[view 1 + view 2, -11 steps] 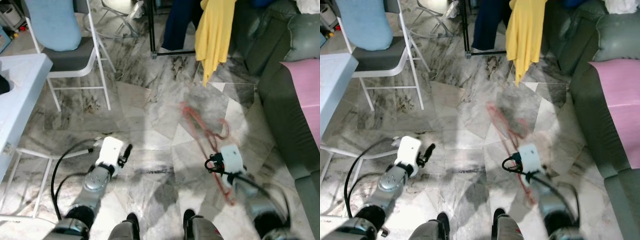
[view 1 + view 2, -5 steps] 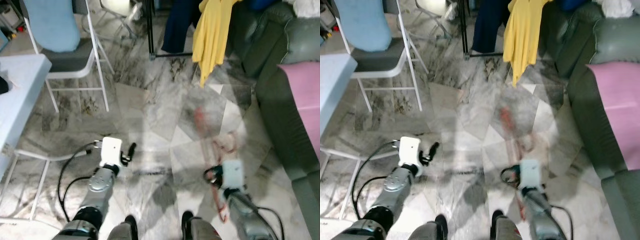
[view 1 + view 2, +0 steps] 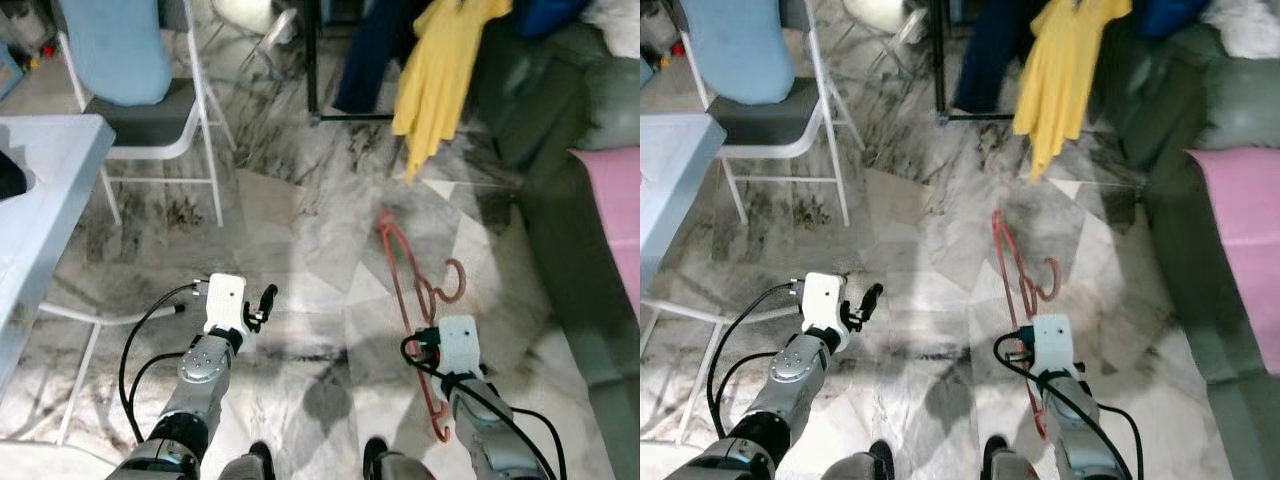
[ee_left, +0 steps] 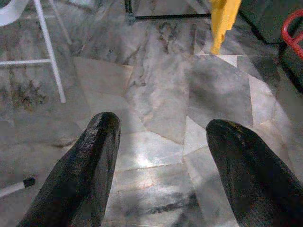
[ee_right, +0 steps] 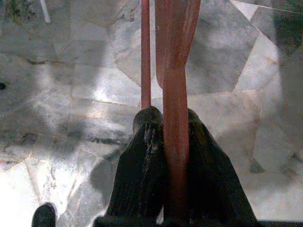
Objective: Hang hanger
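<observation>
The right gripper (image 5: 176,156) pinches the red hanger (image 3: 415,300) between its fingers, the hanger's long axis running forward toward the black rack (image 3: 312,60) well ahead (left gripper (image 4: 163,165), fingers spread, holds nothing).

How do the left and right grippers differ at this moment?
The left gripper is open and empty, its fingers spread over bare marble floor; the right gripper is shut on the red hanger. The hanger sticks out past the right gripper towards the yellow garment; nothing does from the left. Both are held low in front.
</observation>
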{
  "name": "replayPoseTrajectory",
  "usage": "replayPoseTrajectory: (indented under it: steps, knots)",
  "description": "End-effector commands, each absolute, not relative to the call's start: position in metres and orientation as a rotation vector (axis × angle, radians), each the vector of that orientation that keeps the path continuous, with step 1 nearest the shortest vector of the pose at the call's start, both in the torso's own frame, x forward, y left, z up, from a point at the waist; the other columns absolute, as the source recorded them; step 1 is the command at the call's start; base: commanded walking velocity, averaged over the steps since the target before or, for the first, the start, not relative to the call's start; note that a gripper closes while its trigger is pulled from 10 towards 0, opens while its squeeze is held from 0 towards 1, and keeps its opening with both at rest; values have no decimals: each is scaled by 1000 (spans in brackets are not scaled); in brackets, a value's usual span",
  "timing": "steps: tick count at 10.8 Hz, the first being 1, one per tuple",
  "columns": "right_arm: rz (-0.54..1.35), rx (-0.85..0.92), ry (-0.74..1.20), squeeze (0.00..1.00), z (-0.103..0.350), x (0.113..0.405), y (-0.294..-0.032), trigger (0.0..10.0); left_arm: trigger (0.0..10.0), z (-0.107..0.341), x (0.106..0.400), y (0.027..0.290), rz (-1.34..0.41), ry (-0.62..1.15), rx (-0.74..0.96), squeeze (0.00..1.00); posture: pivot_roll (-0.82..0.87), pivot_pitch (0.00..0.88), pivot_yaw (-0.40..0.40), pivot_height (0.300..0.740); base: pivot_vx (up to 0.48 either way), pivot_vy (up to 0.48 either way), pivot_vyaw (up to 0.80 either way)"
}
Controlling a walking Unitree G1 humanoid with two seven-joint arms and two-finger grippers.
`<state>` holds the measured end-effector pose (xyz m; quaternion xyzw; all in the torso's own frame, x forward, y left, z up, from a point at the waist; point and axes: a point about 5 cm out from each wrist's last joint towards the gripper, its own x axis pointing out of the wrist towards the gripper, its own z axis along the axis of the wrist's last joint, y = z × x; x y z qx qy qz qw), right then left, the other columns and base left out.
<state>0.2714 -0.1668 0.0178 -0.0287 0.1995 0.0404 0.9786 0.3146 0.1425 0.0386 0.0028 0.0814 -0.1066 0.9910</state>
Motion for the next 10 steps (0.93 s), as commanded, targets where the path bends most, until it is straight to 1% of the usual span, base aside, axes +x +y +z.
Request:
replayPoseTrajectory:
  steps: [1, 2, 4, 5, 6, 10]
  knots:
    - [108, -56, 413, 0, 17, 270, -161, 1569, 10000, 33, 310, 146, -195, 182, -3, 0, -109, 198, 17, 740, 379, 0, 0]
    - [123, -58, 413, 0, 17, 272, -158, 2941, 10000, 33, 310, 145, -192, 185, -4, 0, -107, 178, 12, 740, 379, 0, 0]
    - [158, -63, 392, 0, 23, 279, -154, 6000, 10000, 35, 313, 142, -183, 184, -12, 0, -113, 155, 7, 740, 377, 0, 0]
    - [171, -69, 385, 0, 25, 280, -153, 7490, 10000, 35, 314, 141, -183, 184, -13, 0, -113, 155, 7, 740, 379, 0, 0]
    - [185, -76, 386, 0, 25, 280, -152, 10000, 10000, 35, 314, 140, -188, 185, -14, 0, -116, 148, 9, 740, 390, 0, 0]
    - [199, -76, 386, 0, 23, 280, -148, 10000, 10000, 38, 318, 132, -212, 178, -34, 0, -129, 117, 20, 740, 442, 0, 0]
